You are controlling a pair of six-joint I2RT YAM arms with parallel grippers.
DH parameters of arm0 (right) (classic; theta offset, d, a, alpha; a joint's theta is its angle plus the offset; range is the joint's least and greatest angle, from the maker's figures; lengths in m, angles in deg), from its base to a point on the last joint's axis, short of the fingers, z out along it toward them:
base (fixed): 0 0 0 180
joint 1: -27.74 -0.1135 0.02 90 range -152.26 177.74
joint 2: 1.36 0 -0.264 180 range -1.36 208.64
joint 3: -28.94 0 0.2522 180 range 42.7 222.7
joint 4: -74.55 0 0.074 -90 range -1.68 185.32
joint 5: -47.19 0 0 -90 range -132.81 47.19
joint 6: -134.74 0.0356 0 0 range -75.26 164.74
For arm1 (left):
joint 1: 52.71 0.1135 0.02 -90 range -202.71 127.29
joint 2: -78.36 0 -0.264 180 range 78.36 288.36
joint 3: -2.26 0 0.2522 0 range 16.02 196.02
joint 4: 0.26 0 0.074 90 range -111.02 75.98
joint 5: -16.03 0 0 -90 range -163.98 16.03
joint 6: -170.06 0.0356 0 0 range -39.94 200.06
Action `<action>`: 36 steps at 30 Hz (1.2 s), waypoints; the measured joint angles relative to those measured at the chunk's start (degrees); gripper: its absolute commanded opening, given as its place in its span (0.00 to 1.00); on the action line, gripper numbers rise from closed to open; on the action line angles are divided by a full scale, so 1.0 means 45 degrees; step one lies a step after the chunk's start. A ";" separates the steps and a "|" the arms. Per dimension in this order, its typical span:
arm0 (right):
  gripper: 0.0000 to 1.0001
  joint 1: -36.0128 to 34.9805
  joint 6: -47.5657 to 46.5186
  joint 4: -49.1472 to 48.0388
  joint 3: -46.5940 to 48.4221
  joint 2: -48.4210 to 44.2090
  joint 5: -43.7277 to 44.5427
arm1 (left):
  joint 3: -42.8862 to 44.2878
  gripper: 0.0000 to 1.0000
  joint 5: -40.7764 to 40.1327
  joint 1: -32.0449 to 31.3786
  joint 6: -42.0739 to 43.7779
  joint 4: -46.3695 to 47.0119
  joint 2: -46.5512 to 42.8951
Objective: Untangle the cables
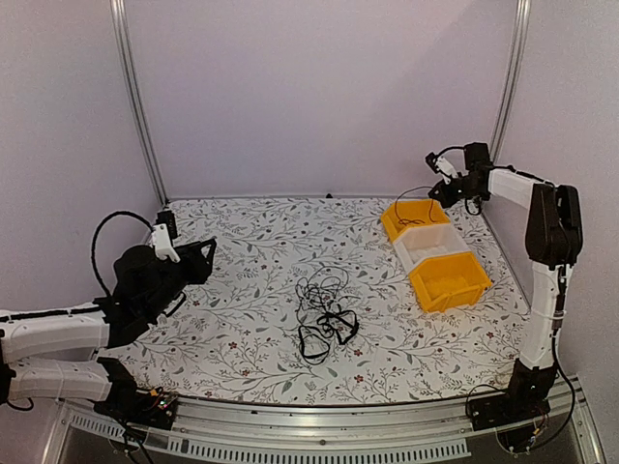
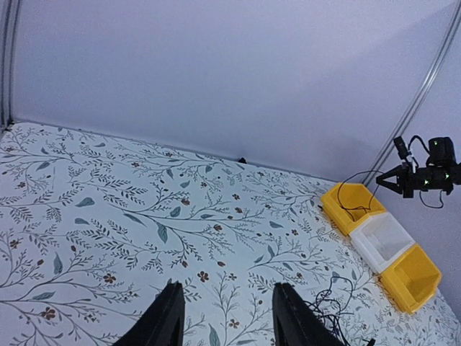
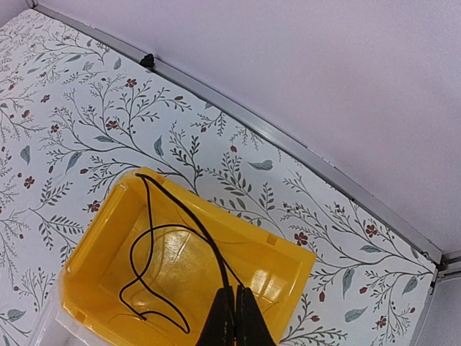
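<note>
A tangle of thin black cables (image 1: 325,314) lies on the floral table mid-front; its edge shows in the left wrist view (image 2: 333,306). My right gripper (image 1: 437,193) hangs above the far yellow bin (image 1: 416,217) and is shut on one thin black cable (image 3: 170,241), which loops down into that bin (image 3: 94,249). In the right wrist view its fingertips (image 3: 234,303) pinch the cable. My left gripper (image 1: 200,259) is open and empty over the table's left side, well left of the tangle; its fingers (image 2: 164,317) stand partly apart.
Three bins stand in a row at the right: the far yellow one, a white one (image 1: 430,245) and a near yellow one (image 1: 449,280). Aluminium posts (image 1: 135,97) rise at the back corners. The table's front rail (image 1: 319,425) runs along the near edge.
</note>
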 measured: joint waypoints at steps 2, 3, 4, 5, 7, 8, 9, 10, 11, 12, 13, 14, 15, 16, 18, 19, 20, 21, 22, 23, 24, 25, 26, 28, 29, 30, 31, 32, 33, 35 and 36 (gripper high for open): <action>0.00 -0.0204 -0.0097 0.0136 0.0092 0.0296 0.0029 | -0.0019 0.41 0.0000 0.0000 -0.0044 0.0000 -0.0049; 0.00 -0.0325 -0.0146 0.0262 0.0092 0.0461 0.0053 | -0.0019 0.41 0.0005 0.0000 -0.0068 0.0000 -0.0053; 0.00 -0.0408 -0.0185 0.0379 0.0092 0.0622 0.0073 | -0.0019 0.41 0.0015 0.0000 -0.0097 -0.0005 -0.0049; 0.00 -0.0476 -0.0199 0.0461 0.0107 0.0767 0.0092 | -0.0019 0.41 0.0024 0.0000 -0.0141 -0.0005 -0.0049; 0.00 -0.0583 -0.0209 0.0641 0.0194 0.1141 0.0204 | -0.0019 0.41 0.0049 0.0000 -0.0185 -0.0005 -0.0039; 0.00 -0.0627 -0.0214 0.0690 0.0199 0.1282 0.0282 | -0.0019 0.41 0.0053 0.0000 -0.0194 -0.0005 -0.0034; 0.00 -0.0641 -0.0214 0.0797 0.0199 0.1409 0.0316 | -0.0019 0.41 0.0053 0.0000 -0.0204 -0.0010 -0.0034; 0.00 -0.0646 -0.0223 0.0899 0.0199 0.1501 0.0369 | -0.0019 0.41 0.0058 0.0000 -0.0214 -0.0010 -0.0034; 0.00 -0.0631 -0.0219 0.0937 0.0199 0.1569 0.0389 | -0.0019 0.41 0.0058 0.0000 -0.0223 -0.0010 -0.0024; 0.00 -0.0627 -0.0228 0.0937 0.0233 0.1593 0.0432 | -0.0019 0.41 0.0058 0.0000 -0.0228 -0.0010 -0.0005; 0.00 -0.0622 -0.0233 0.0981 0.0272 0.1598 0.0491 | -0.0019 0.41 0.0058 0.0000 -0.0228 -0.0010 0.0044; 0.00 -0.0617 -0.0228 0.1073 0.0340 0.1603 0.0578 | -0.0019 0.41 0.0073 0.0000 -0.0233 -0.0010 0.0087; 0.00 -0.0617 -0.0233 0.1200 0.0491 0.1656 0.0656 | -0.0019 0.41 0.0097 0.0000 -0.0233 -0.0010 0.0160; 0.00 -0.0617 -0.0233 0.1331 0.0646 0.1710 0.0704 | -0.0015 0.41 0.0117 0.0000 -0.0233 -0.0010 0.0228; 0.04 -0.0617 -0.0243 0.1598 0.1001 0.1846 0.0821 | -0.0010 0.41 0.0199 0.0000 -0.0233 -0.0005 0.0398; 0.13 -0.0617 -0.0243 0.1734 0.1171 0.1899 0.0874 | -0.0005 0.41 0.0277 0.0000 -0.0233 -0.0005 0.0510; 0.21 -0.0617 -0.0262 0.1875 0.1277 0.1928 0.0928 | 0.0005 0.41 0.0330 0.0000 -0.0233 -0.0005 0.0617; 0.28 -0.0617 -0.0291 0.2001 0.1316 0.1928 0.0957 | 0.0034 0.41 0.0374 0.0000 -0.0228 -0.0005 0.0729; 0.37 -0.0617 -0.0306 0.2147 0.1355 0.1928 0.0986 | 0.0068 0.41 0.0408 0.0000 -0.0223 -0.0005 0.0821; 0.42 -0.0617 -0.0364 0.2278 0.1399 0.1928 0.1044 | 0.0155 0.42 0.0486 0.0000 -0.0185 -0.0010 0.0952; 0.47 -0.0617 -0.0423 0.2419 0.1423 0.1928 0.1112 | 0.0267 0.42 0.0583 0.0000 -0.0141 -0.0019 0.1078; 0.51 -0.0617 -0.0461 0.2540 0.1433 0.1914 0.1185 | 0.0447 0.42 0.0685 0.0000 -0.0063 -0.0029 0.1229; 0.54 -0.0617 -0.0437 0.2628 0.1462 0.1860 0.1268 | 0.0612 0.42 0.0797 0.0000 0.0053 -0.0053 0.1350; 0.59 -0.0617 -0.0549 0.3021 0.1423 0.1613 0.1428 | 0.1161 0.42 0.1132 0.0000 0.0364 -0.0141 0.1705; 0.62 -0.0617 -0.0578 0.3259 0.1277 0.1375 0.1486 | 0.1467 0.42 0.1292 0.0000 0.0554 -0.0311 0.1875; 0.65 -0.0607 -0.0627 0.3424 0.0947 0.0976 0.1515 | 0.1919 0.42 0.1481 0.0000 0.0753 -0.0549 0.2132; 0.68 -0.0578 -0.0729 0.3507 0.0384 0.0413 0.1530 | 0.2278 0.43 0.1661 0.0000 0.0879 -0.0690 0.2380; 0.70 -0.0559 -0.0767 0.3653 -0.0136 -0.0170 0.1530 | 0.2633 0.44 0.1821 0.0000 0.0928 -0.0816 0.2637; 0.71 -0.0525 -0.0835 0.3769 -0.0869 -0.0976 0.1520 | 0.2861 0.44 0.2093 0.0005 0.0937 -0.0860 0.2871; 0.72 -0.0437 -0.0894 0.3871 -0.2069 -0.2497 0.1467 | 0.2890 0.45 0.2589 0.0015 0.0850 -0.0767 0.3123; 0.72 -0.0374 -0.0908 0.3876 -0.2623 -0.3293 0.1418 | 0.2788 0.45 0.2973 0.0029 0.0797 -0.0597 0.3264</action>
